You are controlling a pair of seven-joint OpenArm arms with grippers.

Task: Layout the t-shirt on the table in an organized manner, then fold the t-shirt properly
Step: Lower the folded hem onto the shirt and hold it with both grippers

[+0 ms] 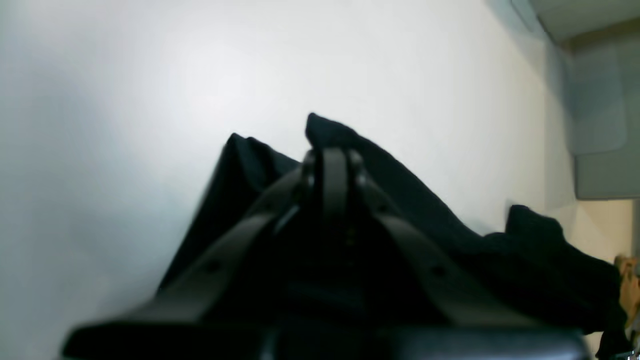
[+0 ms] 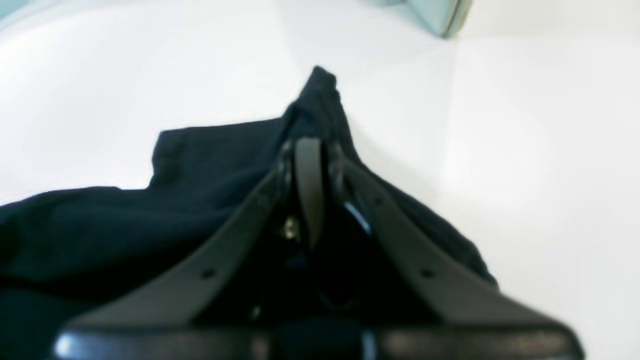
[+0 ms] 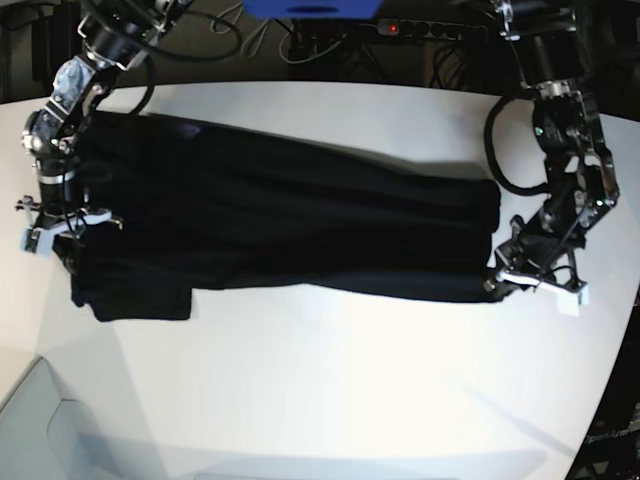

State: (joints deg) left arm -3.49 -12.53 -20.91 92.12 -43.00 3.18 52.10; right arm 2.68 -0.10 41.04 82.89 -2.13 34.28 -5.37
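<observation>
A black t-shirt stretches lengthwise across the far half of the white table, its long axis running between the arms. Left gripper and right gripper each pinch an opposite end.

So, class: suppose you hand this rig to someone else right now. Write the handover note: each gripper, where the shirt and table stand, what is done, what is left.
Left gripper: jaws shut on a bunch of the t-shirt, at the shirt's end on the base view's right.
Right gripper: jaws shut on the t-shirt's opposite end, on the base view's left.
The t-shirt is stretched long between the two arms across the white table, held at both ends. A flap sticks out at its lower left in the base view.
Done: both ends gripped, shirt pulled out lengthwise.
Left: spread it flat, release, and do all the folding.
</observation>
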